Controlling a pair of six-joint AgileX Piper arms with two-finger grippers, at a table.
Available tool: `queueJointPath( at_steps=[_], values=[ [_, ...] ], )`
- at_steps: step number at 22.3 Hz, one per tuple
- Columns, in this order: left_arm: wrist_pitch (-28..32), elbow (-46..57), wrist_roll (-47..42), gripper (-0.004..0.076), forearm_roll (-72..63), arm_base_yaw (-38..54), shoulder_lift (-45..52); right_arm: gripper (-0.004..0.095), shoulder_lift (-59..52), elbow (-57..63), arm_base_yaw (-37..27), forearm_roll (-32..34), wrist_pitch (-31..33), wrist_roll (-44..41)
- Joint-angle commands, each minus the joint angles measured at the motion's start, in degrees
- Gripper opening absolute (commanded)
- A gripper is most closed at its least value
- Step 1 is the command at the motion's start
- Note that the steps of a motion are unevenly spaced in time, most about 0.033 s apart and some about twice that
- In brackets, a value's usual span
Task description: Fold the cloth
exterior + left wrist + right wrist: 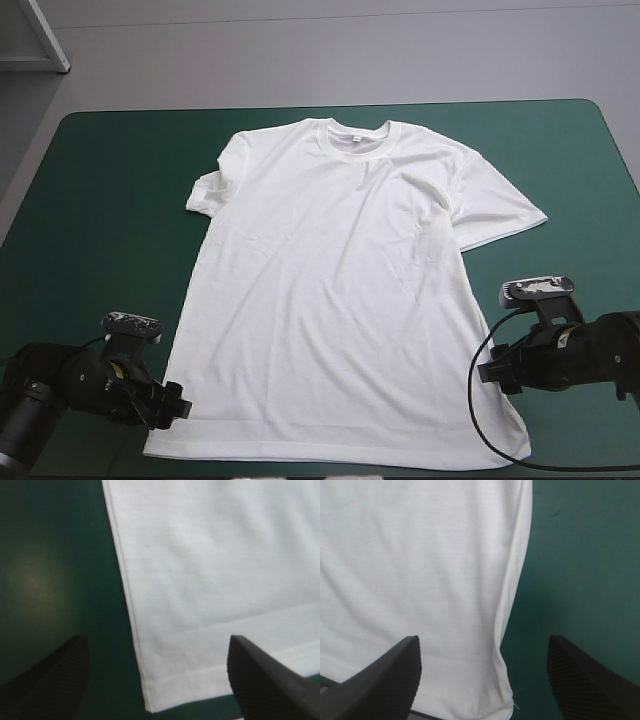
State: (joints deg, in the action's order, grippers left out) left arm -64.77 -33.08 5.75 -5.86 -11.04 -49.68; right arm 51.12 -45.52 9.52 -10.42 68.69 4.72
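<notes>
The white T-shirt (340,290) lies spread flat on the teal-green table, collar toward the far edge, hem toward the near edge. My left gripper (172,408) is low at the hem's left corner. In the left wrist view that gripper (157,680) is open, and the T-shirt (220,570) has its corner between the fingers. My right gripper (488,372) sits at the shirt's right side seam near the hem. It is open too (485,680), with the T-shirt (420,570) edge and bottom corner lying between its fingers.
Bare teal-green cover (110,200) lies to the left and right of the shirt. The left sleeve is bunched up short; the right sleeve is spread out toward the table's right edge.
</notes>
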Motion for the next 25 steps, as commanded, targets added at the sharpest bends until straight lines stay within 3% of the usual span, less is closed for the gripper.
queueJointPath(
  at_steps=[1, 9, 15, 17, 22, 23, 25],
  values=[
    [5.09, 3.01, -0.47, 0.054, -1.16, -0.19, -0.02, 0.0671, -0.13, -1.19, 0.04, -1.12, -1.07, 0.34],
    [5.7, 4.01, -3.22, 0.0519, -1.83, -0.19, -1.13, 0.0626, -0.13, -1.19, 0.76, -1.39, -1.07, 0.44],
    [7.86, 4.01, -3.42, 0.0501, -2.47, -0.19, -12.67, 0.0626, -0.13, -1.19, 4.58, -0.21, -1.07, 1.42],
    [8.44, 3.87, -3.07, 0.0454, -2.9, -0.19, -17.3, 0.0626, -0.13, -1.19, 4.58, 0.99, -1.07, -0.37],
    [12.65, 3.6, 5.82, 0.0064, -13.67, -0.19, -19.69, 0.0625, -0.13, -1.19, 4.58, 1.01, -1.07, -2.99],
    [14.18, 3.6, 9.84, 0.0021, -18.2, -0.19, -19.69, 0.0625, -0.13, -1.19, 4.58, 1.01, -1.07, -3.13],
    [16.74, 3.6, 13.64, 0.0019, -23.37, -0.19, -19.69, 0.0625, -0.13, -1.19, 4.58, 0.23, -1.07, -3.49]
  ],
)
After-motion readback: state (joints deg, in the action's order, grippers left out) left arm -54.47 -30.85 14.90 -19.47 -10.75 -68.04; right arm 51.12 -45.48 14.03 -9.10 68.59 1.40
